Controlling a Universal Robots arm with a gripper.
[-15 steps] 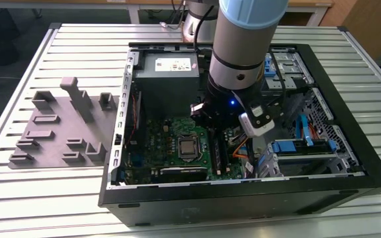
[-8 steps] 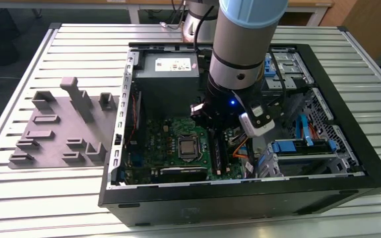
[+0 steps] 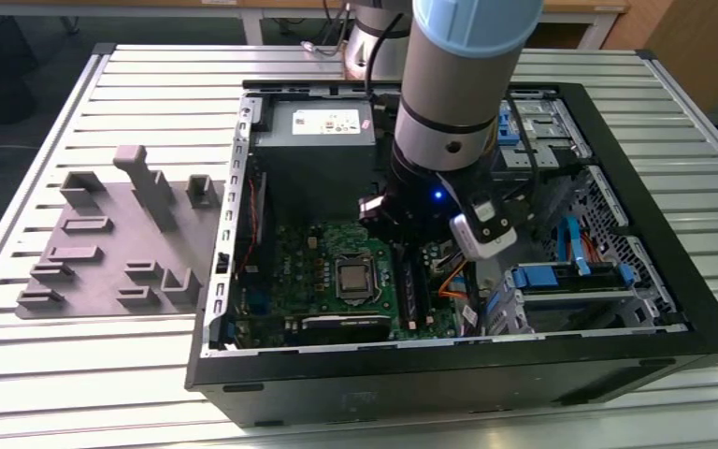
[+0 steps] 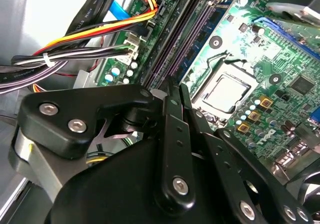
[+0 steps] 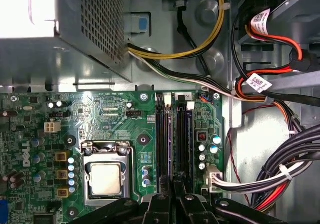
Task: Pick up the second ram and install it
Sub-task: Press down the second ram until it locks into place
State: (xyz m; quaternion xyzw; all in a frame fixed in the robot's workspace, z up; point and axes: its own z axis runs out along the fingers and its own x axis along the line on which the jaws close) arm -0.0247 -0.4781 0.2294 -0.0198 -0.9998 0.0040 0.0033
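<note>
My gripper [image 5: 173, 183] hangs inside the open computer case [image 3: 658, 346], just above the long black memory slots [image 5: 163, 144] beside the processor socket [image 5: 106, 178]. Its fingers [image 4: 170, 114] are drawn close together, with only a thin dark edge between them. That edge is the second ram [image 4: 178, 100], seen end-on and lined up with the slots [image 4: 192, 34]. Most of the stick is hidden by the fingers. In the exterior view the arm's wrist [image 3: 440, 201] covers the gripper, and the gray holder [image 3: 122, 243] stands on the table at that view's left.
Bundled cables [image 5: 280, 176] and orange and yellow wires [image 4: 100, 31] run close beside the slots. The power supply [image 3: 315, 140] sits at the back of the case and drive bays [image 3: 571, 276] on the exterior view's right. The case walls hem the arm in.
</note>
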